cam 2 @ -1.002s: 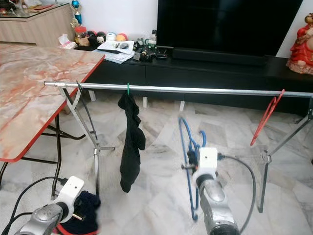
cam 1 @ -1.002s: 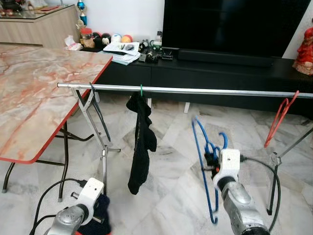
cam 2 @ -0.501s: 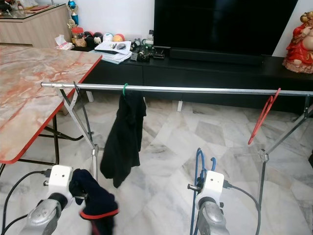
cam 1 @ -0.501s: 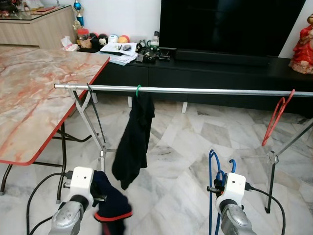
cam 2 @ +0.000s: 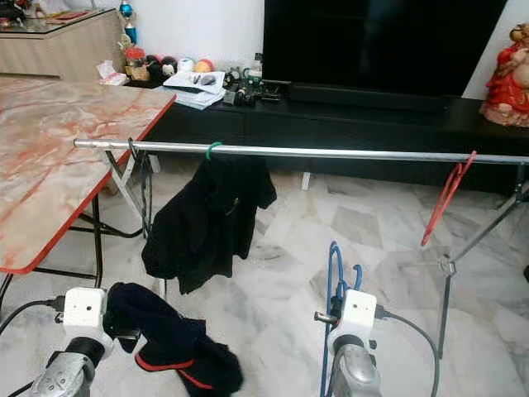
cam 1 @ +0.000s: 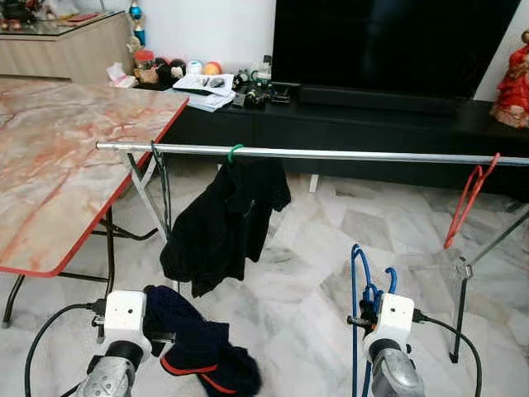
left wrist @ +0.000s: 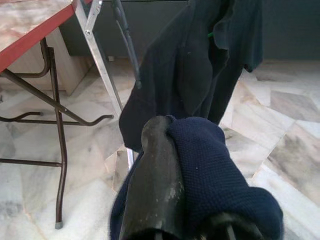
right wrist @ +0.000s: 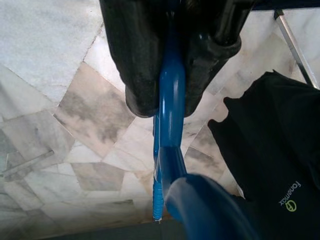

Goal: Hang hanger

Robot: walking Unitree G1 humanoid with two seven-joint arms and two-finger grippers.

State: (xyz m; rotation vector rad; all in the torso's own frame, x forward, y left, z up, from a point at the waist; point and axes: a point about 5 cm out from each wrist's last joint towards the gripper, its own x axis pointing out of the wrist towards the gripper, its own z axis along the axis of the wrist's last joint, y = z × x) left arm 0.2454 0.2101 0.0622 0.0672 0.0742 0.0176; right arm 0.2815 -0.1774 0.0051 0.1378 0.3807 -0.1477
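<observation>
The blue hanger is not on the rail yet — it stands upright low in front of the robot, well below the bar, with the right gripper clenched on its blue rod, both fingers pressed against the plastic. The left gripper is closed on a dark navy garment with a red trim, which droops from it near the floor.

So, as I judge it, the task is barely begun: hanger and cloth are both in hand, but the cloth is not on the hanger and nothing new hangs on the bar. What is left seems to be getting the garment onto the hanger, lifting it, and hooking it over the rail — there is open bar between the black shirt, already up on a green hanger, and the red hanger hooked near the far right end.

No baskets or bins here; the rail is the only holder, carrying those two and a dark hanger near its left end. A marble-topped table stands just left of the rack.
</observation>
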